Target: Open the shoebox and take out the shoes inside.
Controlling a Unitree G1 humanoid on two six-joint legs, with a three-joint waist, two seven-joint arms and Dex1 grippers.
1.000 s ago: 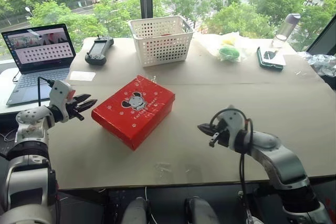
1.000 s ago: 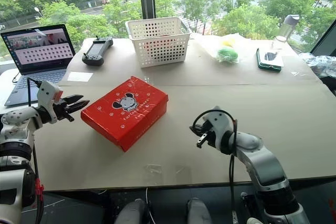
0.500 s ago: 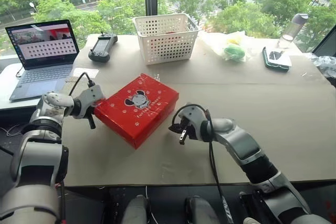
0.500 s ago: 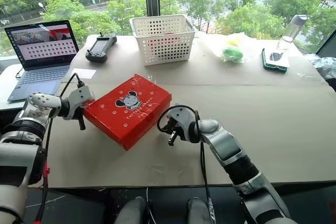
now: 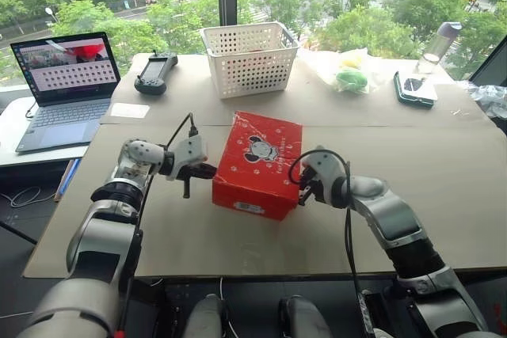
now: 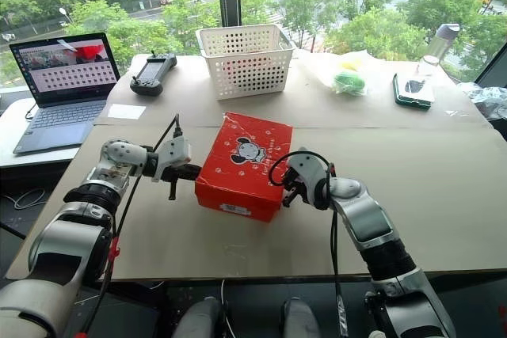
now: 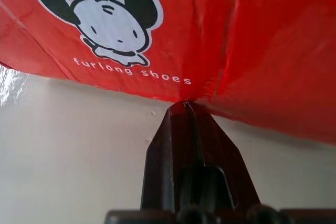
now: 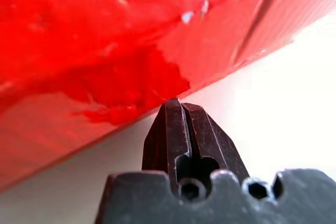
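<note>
Tan table [image 5: 444, 164], closed shoebox [image 5: 257, 164] between left hand [image 5: 207, 170], right hand [image 5: 303, 188], both closed.

Both arms are made of rounded silver-grey metal segments with darker joints between them. Each wrist ends in a white housing, and the housing of the left arm has a small red mark on it. A thin black cable makes a loop above each wrist and goes back along the forearm.

The left gripper [image 7: 185, 109] has two black fingers with flat faces and a wedge shape, pressed together to a narrow tip. The right gripper [image 8: 176, 106] has the same form. At the base of its fingers is a black block with small hexagonal screw holes.
</note>
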